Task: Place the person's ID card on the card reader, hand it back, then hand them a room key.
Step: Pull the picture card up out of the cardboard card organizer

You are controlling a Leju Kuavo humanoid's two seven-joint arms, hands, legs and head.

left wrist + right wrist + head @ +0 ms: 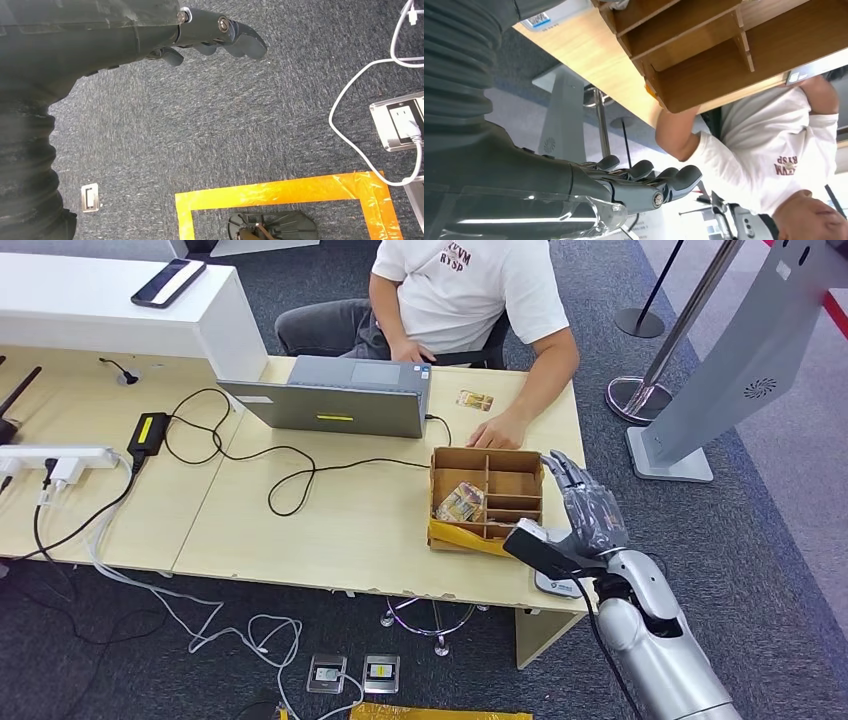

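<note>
Place: an office reception desk
Signs: grey carpet [760, 540], laptop [335, 397] on wooden desk [330, 530], barrier posts [640, 390], kiosk stand [740, 370]

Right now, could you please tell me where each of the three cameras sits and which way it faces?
Head view: high on the robot, looking forward and down at the desk, wooden organizer box and seated person; the right hand and silver arm show.
Left wrist view: behind the hanging left hand, facing the carpet and orange tape.
Right wrist view: behind the right hand, fingers extended, facing the box and person.
Head and right wrist views share the box, person and desk.
</note>
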